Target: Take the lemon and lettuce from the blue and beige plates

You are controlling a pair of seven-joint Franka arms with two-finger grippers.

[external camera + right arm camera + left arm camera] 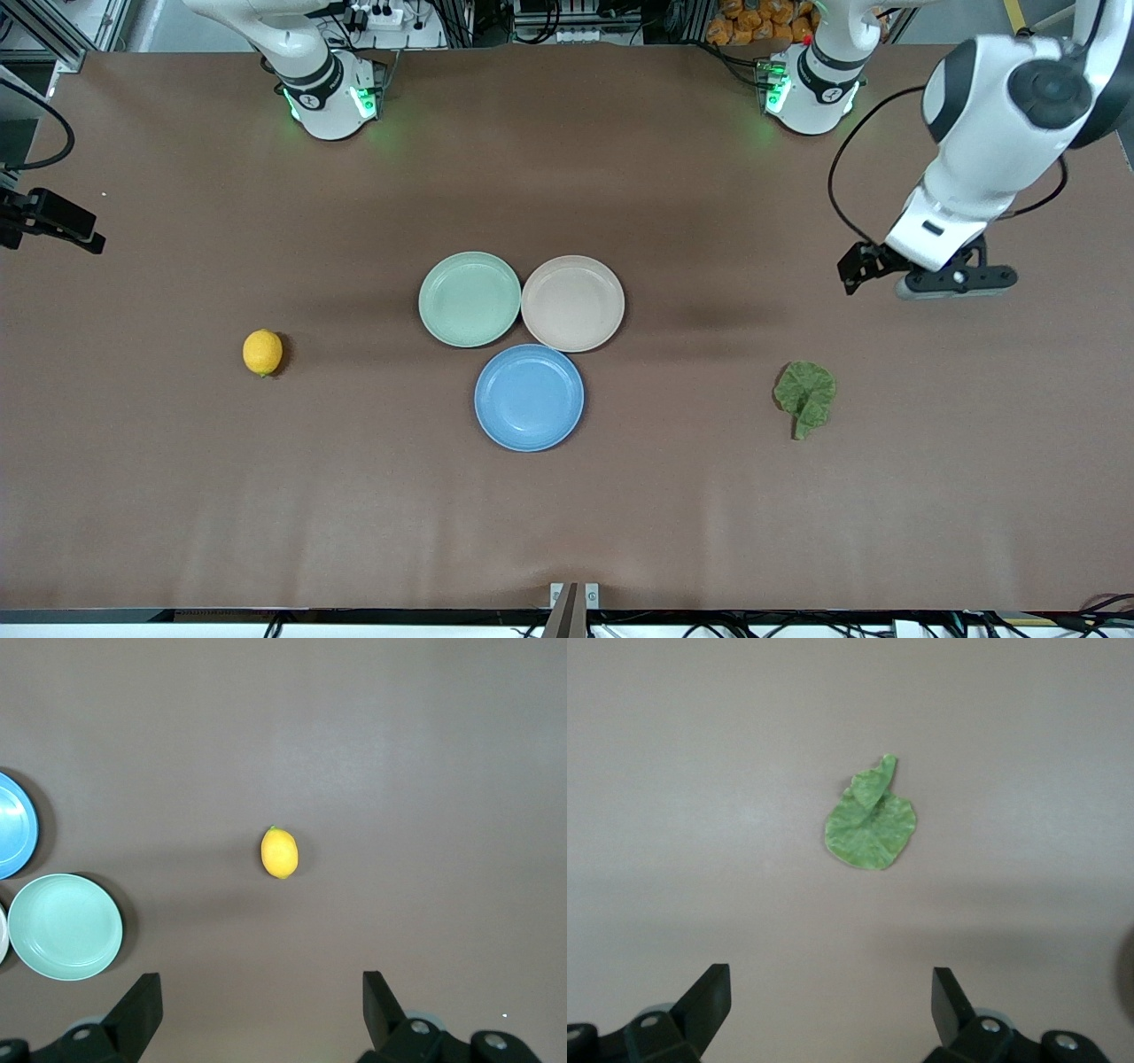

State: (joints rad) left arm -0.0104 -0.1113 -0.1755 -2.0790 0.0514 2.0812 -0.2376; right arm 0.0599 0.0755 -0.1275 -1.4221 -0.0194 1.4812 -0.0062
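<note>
The lemon (pixel 262 352) lies on the bare table toward the right arm's end, not on a plate; it also shows in the right wrist view (pixel 280 853). The lettuce (pixel 805 396) lies flat on the table toward the left arm's end and shows in the left wrist view (pixel 871 821). The blue plate (pixel 529 397) and beige plate (pixel 572 303) sit empty mid-table. My left gripper (pixel 831 983) is open and empty, up in the air (pixel 952 282) over the table beside the lettuce. My right gripper (pixel 262 988) is open and empty, high over the table's right-arm end (pixel 58 223).
An empty mint-green plate (pixel 469 299) touches the beige plate and shows in the right wrist view (pixel 64 926). The blue plate's edge also shows there (pixel 11 826). The brown table surface (pixel 567 532) spreads wide around the plates.
</note>
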